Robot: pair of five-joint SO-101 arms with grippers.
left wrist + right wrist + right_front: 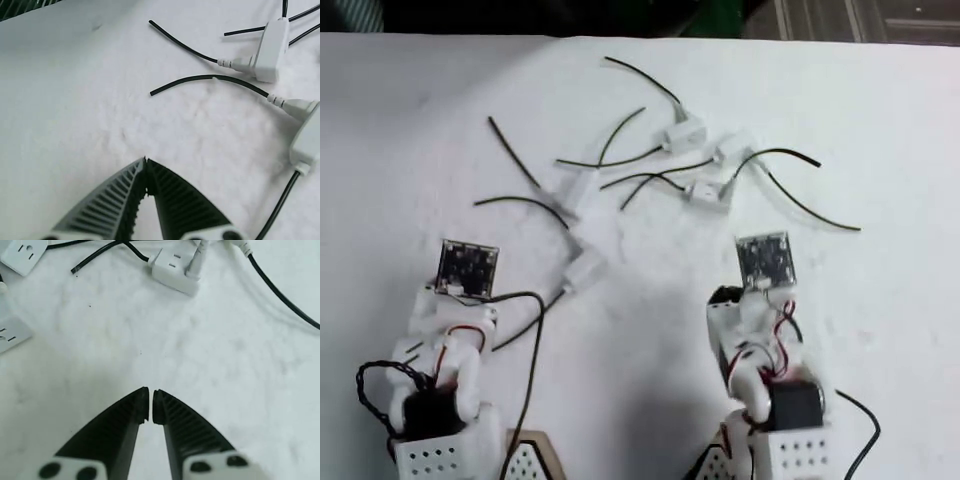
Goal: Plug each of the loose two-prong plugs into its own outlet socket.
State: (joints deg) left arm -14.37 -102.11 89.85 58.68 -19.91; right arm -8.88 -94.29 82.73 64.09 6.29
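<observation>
Several white outlet sockets with short black cords lie across the middle of the white table [400, 120]. One socket [585, 268] lies just ahead of the left arm, and a second socket [705, 192] lies ahead of the right arm. My left gripper [146, 170] is shut and empty above bare table. Off to its side are a long socket block [270, 47] with a white plug [240, 64] at its end, and a nearer socket [306, 135] with a plug [295, 106] against it. My right gripper [150, 405] is shut and empty, short of a socket [172, 267] where a plug [197, 262] rests.
Loose black cord ends [510, 150] curl out over the table around the sockets. Two more socket faces [22, 252] lie to one side in the right wrist view. Both arm bases [430, 440] stand at the table's near edge, with a black cable [532, 350] trailing between them.
</observation>
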